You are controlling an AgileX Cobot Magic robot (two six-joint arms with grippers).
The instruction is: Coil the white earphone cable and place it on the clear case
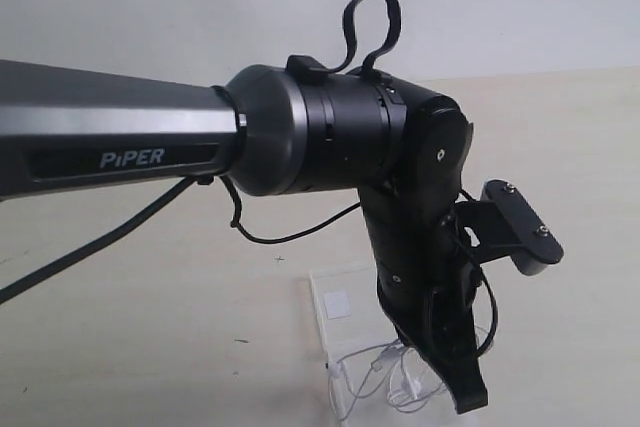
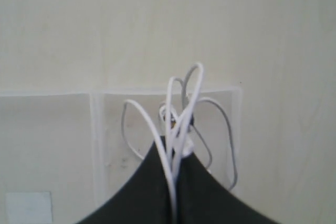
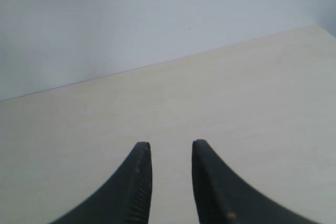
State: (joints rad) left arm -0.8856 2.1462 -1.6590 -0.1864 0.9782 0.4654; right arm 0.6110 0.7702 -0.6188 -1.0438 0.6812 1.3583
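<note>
My left end effector [image 2: 176, 156], pressed together, pinches the thin white earphone cable [image 2: 169, 98], its loops over the flat transparent plastic case [image 2: 95, 129] on the pale bench [image 3: 236, 87]; my right end effector [image 3: 171, 153] is slightly spread, empty.

Dark satin arm, matt black tools, clear plastic on a pale matt tabletop [image 3: 236, 93]

The arm's long link [image 1: 120, 127] has a smooth dark-grey satin shell that looks like metal, and its wrist housing [image 1: 420, 162] is smooth black plastic with a dull shine. The left tool [image 2: 176, 153] looks matt black and smooth. The right tool [image 3: 170, 148] is the same matt black, with fine ribbing on the inner faces of its fingers [image 3: 140, 182]. The white earphone cable [image 2: 169, 98] is smooth, lightly glossy plastic. The clear case [image 2: 58, 140] is transparent plastic, faintly scuffed, with a matt, paper-like white sticker [image 2: 29, 207].
</note>
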